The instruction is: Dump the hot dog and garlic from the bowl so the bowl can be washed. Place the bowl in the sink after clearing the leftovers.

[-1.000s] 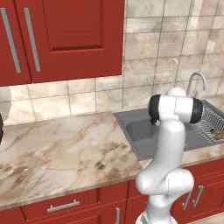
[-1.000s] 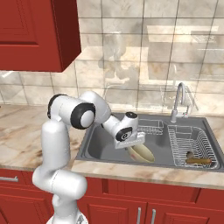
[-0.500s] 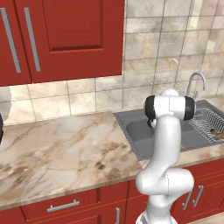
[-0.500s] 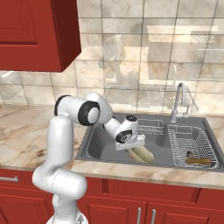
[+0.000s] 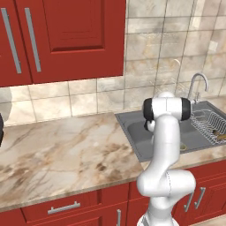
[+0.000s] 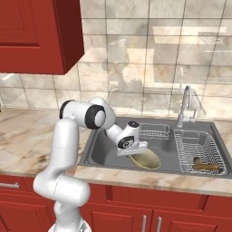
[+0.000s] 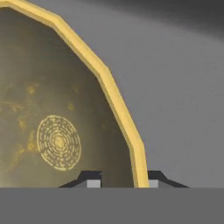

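The olive-yellow bowl (image 6: 146,160) rests on the floor of the dark grey sink (image 6: 102,149), near its front wall. My gripper (image 6: 135,151) reaches down into the basin at the bowl's left edge. In the hand view the bowl (image 7: 57,131) looks empty, and its paler rim runs up between my two fingertips (image 7: 90,180). My gripper (image 7: 121,182) stands open, with a gap only on the left of the rim. A small brown elongated thing (image 6: 205,166) lies in the wire rack; it may be the hot dog. I cannot make out the garlic.
A wire dish rack (image 6: 198,152) fills the sink's right part, and a smaller wire basket (image 6: 154,132) sits at the back. The chrome faucet (image 6: 185,103) rises behind. Marble counter (image 5: 57,154) stretches left of the sink (image 5: 132,132); red cabinets hang above.
The arm's upper joints have swung slightly toward the sink, and the hand has sunk a little. The bowl has tipped to lie flatter in the basin.
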You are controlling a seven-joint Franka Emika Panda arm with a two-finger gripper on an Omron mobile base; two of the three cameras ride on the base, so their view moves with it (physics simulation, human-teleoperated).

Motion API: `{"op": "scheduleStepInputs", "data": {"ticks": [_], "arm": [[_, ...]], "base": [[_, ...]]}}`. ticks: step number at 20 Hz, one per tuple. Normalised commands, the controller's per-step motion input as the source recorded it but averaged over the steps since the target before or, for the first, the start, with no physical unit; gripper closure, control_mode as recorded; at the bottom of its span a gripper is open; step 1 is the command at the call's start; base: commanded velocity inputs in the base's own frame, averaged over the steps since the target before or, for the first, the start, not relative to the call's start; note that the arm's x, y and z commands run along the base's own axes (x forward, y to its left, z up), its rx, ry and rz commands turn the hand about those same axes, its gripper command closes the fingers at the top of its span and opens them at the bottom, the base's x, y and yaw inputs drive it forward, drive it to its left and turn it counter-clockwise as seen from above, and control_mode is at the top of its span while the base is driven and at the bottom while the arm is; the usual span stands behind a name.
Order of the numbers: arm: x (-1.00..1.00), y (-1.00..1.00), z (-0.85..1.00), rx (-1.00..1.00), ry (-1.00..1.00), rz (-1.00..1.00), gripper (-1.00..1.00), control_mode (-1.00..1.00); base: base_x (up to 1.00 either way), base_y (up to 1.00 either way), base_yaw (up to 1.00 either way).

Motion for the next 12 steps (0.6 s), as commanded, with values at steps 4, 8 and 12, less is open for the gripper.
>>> {"op": "scheduleStepInputs", "data": {"ticks": [4,8,12], "arm": [[0.00,0.00,-0.23,0.01,0.03,-0.07,1.00,-1.00],[0.00,0.04,-0.01,0.01,0.00,-0.10,-1.00,-1.00],[0.00,0.00,0.10,0.00,0.00,-0.08,-1.00,-1.00]], "base": [[0.00,0.00,0.00],[0.00,0.00,0.00],[0.00,0.00,0.00]]}}
